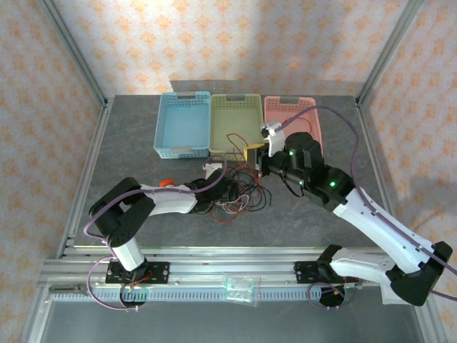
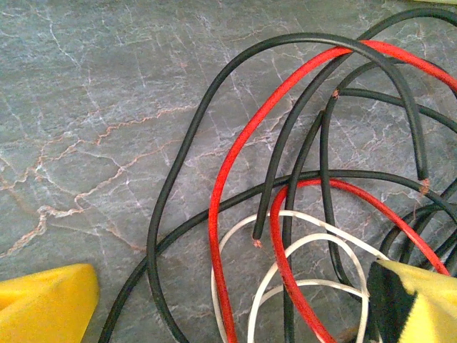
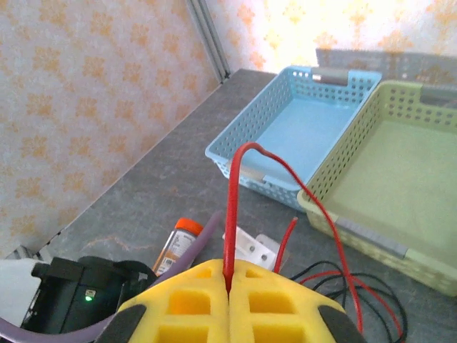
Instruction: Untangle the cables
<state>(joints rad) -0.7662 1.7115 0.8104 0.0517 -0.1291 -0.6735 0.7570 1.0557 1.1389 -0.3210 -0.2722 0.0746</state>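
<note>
The cables (image 1: 241, 194) lie in a loose tangle at mid-table: black loops (image 2: 171, 179), red ones (image 2: 221, 207) and pale whitish ones (image 2: 285, 257) crossing on the grey stone top. My left gripper (image 2: 235, 318) hovers low over the tangle, open, one yellow finger (image 2: 44, 304) on each side and the wires between them untouched. It sits at the tangle's left edge (image 1: 220, 187). My right gripper (image 3: 228, 286) is shut on a red cable (image 3: 234, 193), which arches up and drops back to the heap. Its yellow pads (image 1: 252, 153) hang above the tangle's far side.
Three baskets stand along the back: blue (image 1: 163, 128), green (image 1: 234, 103), pink (image 1: 289, 107). An orange-capped bottle (image 3: 178, 243) lies by the left arm (image 1: 168, 184). A clear plastic bag (image 1: 239, 289) rests on the front rail. Metal frame posts bound the table.
</note>
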